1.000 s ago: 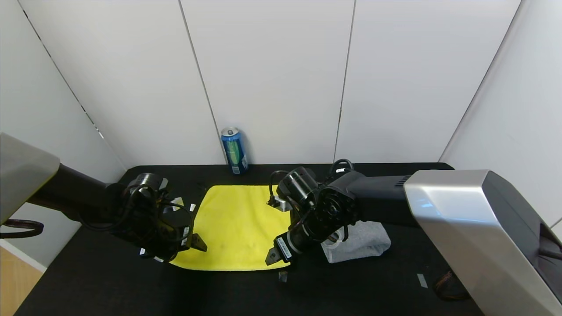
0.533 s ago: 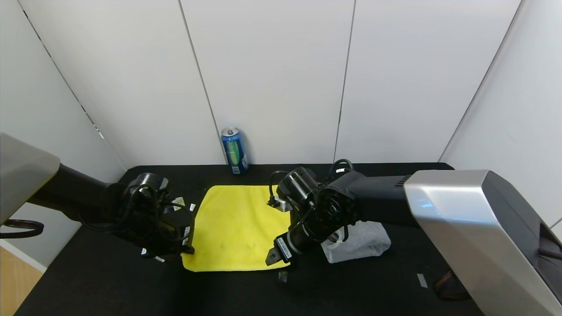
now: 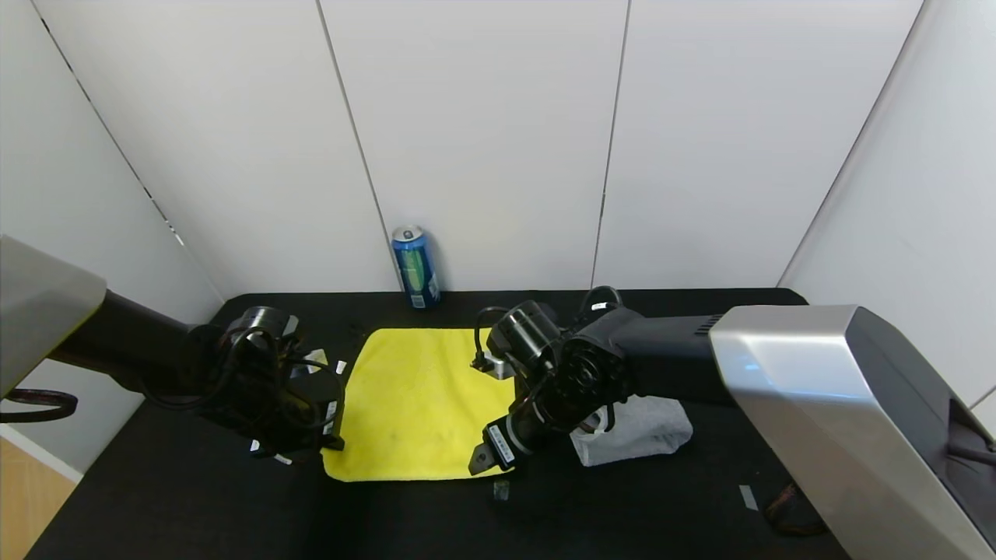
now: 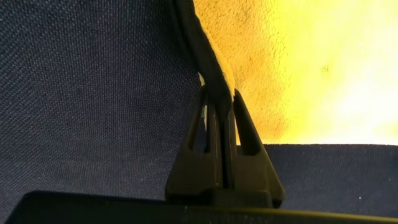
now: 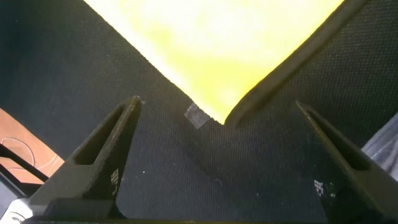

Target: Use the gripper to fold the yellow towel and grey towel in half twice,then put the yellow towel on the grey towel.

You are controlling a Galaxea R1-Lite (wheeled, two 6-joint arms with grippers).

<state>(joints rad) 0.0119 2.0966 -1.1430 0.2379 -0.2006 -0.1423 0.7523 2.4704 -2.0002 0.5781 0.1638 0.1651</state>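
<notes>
Left end effector [image 4: 221, 124] now clamped on yellow towel [image 3: 420, 404] edge, right end effector [image 5: 217, 149] spread

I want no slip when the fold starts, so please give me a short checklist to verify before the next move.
1. Left gripper shut on the yellow towel edge: ok.
2. Right gripper shut on the near right corner: not ok, its fingers stand open, the corner between them.
3. Yellow towel lying flat: ok.
4. Grey towel clear of the yellow one: ok, beside it.
5. Blue can outside the fold path: ok, behind the far edge of the towel.
</notes>
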